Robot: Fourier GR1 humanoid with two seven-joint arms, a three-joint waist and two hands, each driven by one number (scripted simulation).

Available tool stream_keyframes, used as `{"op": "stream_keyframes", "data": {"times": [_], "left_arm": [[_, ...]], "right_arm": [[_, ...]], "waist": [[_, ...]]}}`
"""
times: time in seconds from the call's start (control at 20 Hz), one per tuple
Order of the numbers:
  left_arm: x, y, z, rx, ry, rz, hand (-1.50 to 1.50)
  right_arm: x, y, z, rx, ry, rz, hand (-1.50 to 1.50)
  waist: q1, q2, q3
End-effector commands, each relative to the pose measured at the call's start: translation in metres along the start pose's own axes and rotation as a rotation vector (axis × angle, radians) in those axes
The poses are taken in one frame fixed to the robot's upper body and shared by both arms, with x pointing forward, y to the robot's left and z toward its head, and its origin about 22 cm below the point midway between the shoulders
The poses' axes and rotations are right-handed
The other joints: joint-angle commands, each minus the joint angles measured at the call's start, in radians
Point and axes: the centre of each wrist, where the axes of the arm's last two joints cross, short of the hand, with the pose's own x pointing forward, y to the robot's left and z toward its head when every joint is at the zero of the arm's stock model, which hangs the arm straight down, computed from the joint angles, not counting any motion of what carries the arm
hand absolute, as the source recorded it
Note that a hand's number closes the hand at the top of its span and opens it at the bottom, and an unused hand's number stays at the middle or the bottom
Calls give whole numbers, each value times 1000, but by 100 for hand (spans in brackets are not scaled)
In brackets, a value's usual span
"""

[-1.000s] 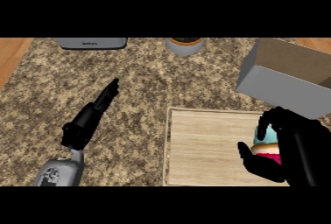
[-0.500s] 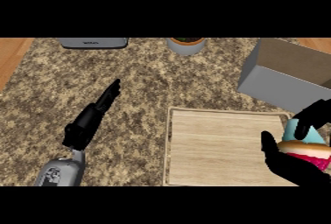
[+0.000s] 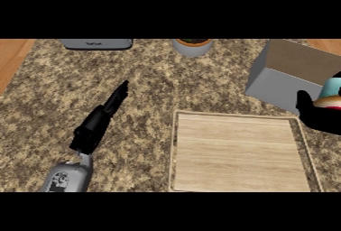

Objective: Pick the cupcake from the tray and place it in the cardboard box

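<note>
Speckled granite counter (image 3: 80, 90); wooden tray (image 3: 236, 153).

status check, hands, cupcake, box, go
Right robot hand curled round cupcake, off the tray, beside cardboard box. Left robot hand open over counter. Nothing seen between cupcake and box.

Kitchen setting. A speckled granite-patterned bench (image 3: 200, 85) fills the view, with wood flooring showing past its far-left corner. At the far edge stand a grey appliance (image 3: 96, 43) and a grey pot (image 3: 192, 46) holding dark contents. A pale wooden tray (image 3: 236, 153) lies at the near edge.
</note>
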Motion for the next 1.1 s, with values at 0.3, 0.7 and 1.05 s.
{"op": "stream_keyframes", "data": {"times": [0.3, 0.7, 1.05], "left_arm": [[-16, 12, 11, -10, 6, 0, 0], [6, 2, -2, -5, 1, 6, 0], [-5, -1, 3, 9, -1, -13, 0]], "right_arm": [[-20, 17, -74, -43, 57, -60, 150], [-63, 38, -125, -20, 93, 56, 150], [-74, 94, -136, 29, 92, 135, 150]], "waist": [[5, 2, 0], [6, 3, 1], [6, 2, 0]]}}
